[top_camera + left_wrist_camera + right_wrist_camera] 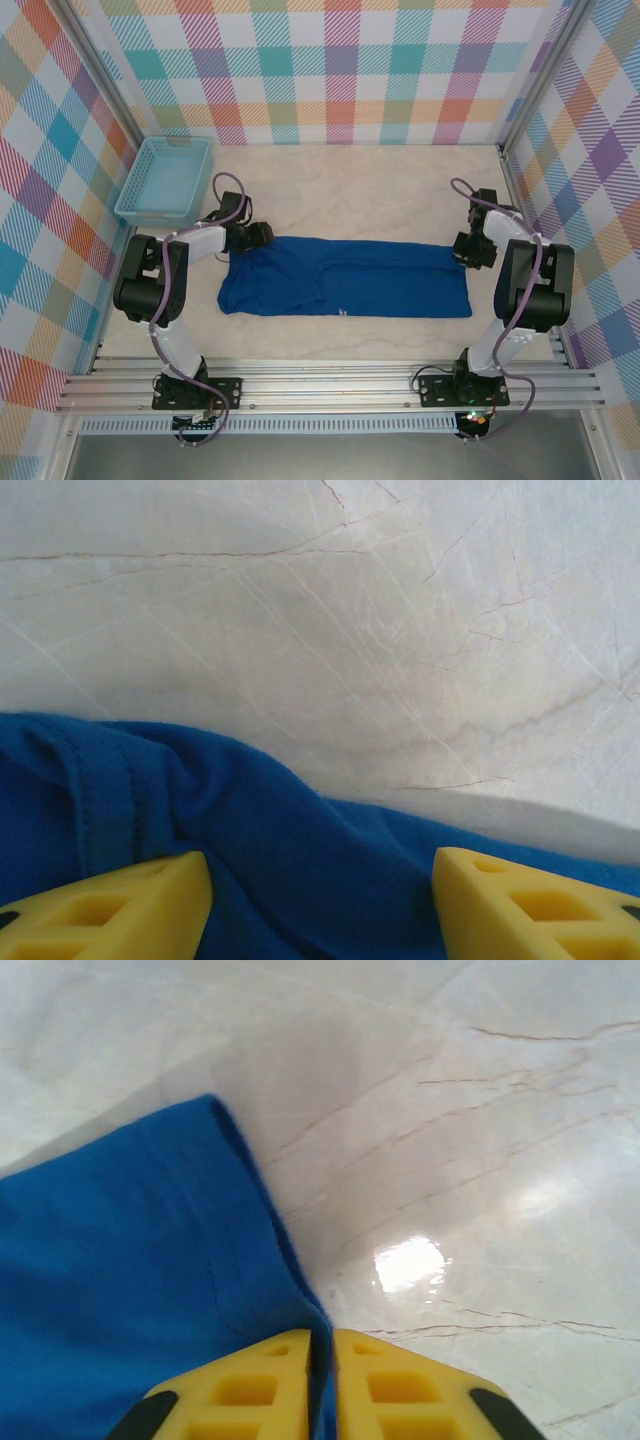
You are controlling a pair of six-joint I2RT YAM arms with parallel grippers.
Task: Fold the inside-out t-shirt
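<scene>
Here, the right gripper [322, 1338], at the bottom centre of its wrist view, has its yellow fingers pressed together on a thin edge of the royal-blue short-sleeved cloth t-shirt [345, 277]. That bite looks slight, so in my judgement the hem could slip free once the arm lifts. The left gripper [320, 870] stands spread at the bottom of its own view, with cloth bunched between and beneath the fingers but not pinched. Closing there may gather several layers or miss the edge. The shirt lies as a long band across the middle of the overhead view on the pale marbled table [350, 190]. Uneven pulls from its two ends would skew the fold.
</scene>
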